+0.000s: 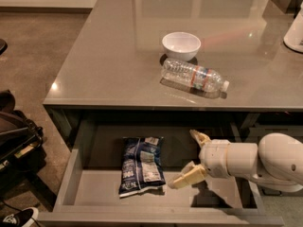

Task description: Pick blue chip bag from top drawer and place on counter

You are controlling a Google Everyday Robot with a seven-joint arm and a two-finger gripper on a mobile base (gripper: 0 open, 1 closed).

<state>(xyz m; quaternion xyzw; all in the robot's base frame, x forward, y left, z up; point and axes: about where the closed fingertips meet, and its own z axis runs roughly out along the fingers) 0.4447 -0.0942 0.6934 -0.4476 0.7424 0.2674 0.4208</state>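
The blue chip bag [141, 165] lies flat on the floor of the open top drawer [94, 193], left of its middle. My gripper [187, 159] reaches into the drawer from the right, just right of the bag and not touching it. Its two tan fingers [183, 178] are spread apart and hold nothing. The counter [113, 56] spans the view above the drawer.
A white bowl [181, 45] and a clear water bottle [194, 76] lying on its side rest on the counter. A white appliance [296, 32] stands at the right edge. A dark bag [14, 141] and a shoe [14, 217] sit on the floor at left.
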